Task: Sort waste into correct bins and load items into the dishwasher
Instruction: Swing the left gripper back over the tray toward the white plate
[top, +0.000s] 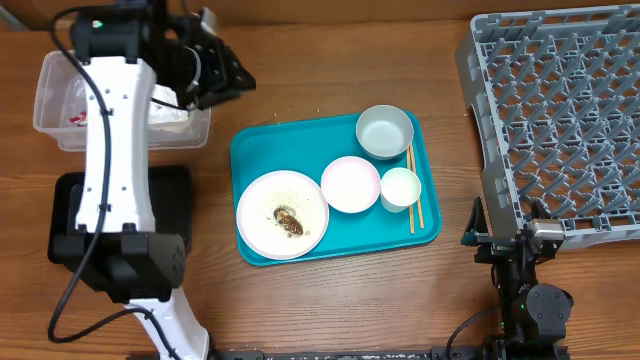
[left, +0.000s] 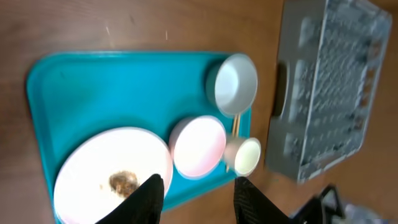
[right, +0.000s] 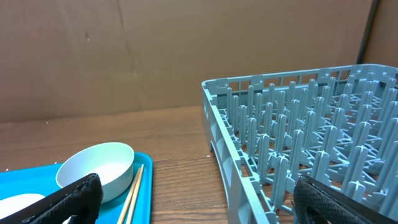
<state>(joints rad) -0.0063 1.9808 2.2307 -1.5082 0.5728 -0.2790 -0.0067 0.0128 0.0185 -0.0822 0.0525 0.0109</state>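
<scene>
The clear tub (top: 52, 100) at the far left holds white napkins (top: 172, 113) and a bit of red wrapper (top: 76, 120). The black tray (top: 172, 192) lies in front of it. On the teal tray (top: 258, 145) sit the white plate (top: 265, 215) with brown food scraps (top: 289, 222), the pinkish bowl (top: 350, 184), the grey-green bowl (top: 385, 131), the white cup (top: 400, 188) and the chopsticks (top: 411, 205). The grey dish rack (top: 560, 120) stands at the right. My left gripper (top: 222, 70) hangs open and empty beside the tub. My right gripper (top: 497, 238) is open and empty by the rack's front corner.
The left wrist view shows my open left fingers (left: 198, 199) above the plate (left: 93, 168), scraps (left: 123, 182), pinkish bowl (left: 198, 146) and cup (left: 245, 155). The right wrist view shows my open right fingers (right: 199, 199), the grey-green bowl (right: 96, 168), chopsticks (right: 134, 190) and rack (right: 298, 137).
</scene>
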